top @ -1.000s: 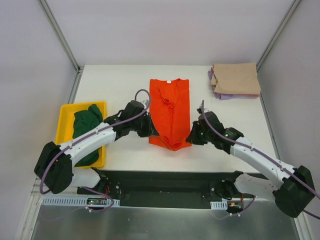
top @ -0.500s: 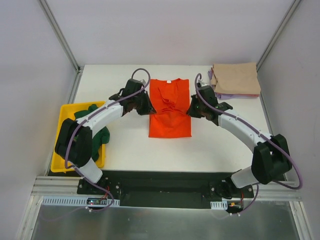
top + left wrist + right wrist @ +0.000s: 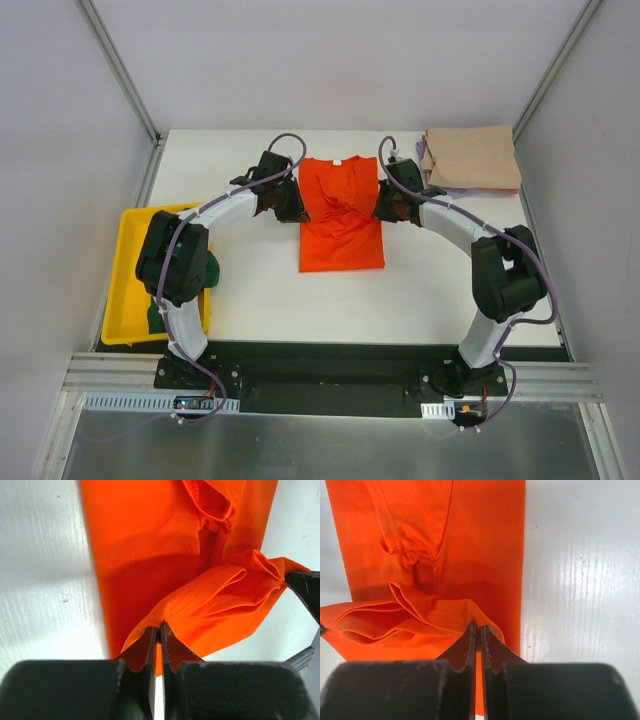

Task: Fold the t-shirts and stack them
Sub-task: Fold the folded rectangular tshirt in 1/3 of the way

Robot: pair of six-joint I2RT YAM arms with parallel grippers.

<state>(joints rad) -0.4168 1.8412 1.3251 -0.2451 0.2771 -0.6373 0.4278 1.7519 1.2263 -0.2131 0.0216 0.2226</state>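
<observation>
Orange-red t-shirt (image 3: pixel 340 235), flat on the table (image 3: pixel 450 290) and spread between the two sets of fingers, with one hem raised in a sagging fold above its body. Left gripper (image 3: pixel 160 628): fingers clenched on the fold's left corner. Right gripper (image 3: pixel 478 629): fingers clenched on its right corner. Beyond and right of the right fingers, a folded tan t-shirt (image 3: pixel 472 157) lies on a pale purple t-shirt (image 3: pixel 446 191). In front and left of the left fingers, a dark green t-shirt (image 3: pixel 207 272) sits in a yellow tray (image 3: pixel 122 310), partly hidden by the left arm.
</observation>
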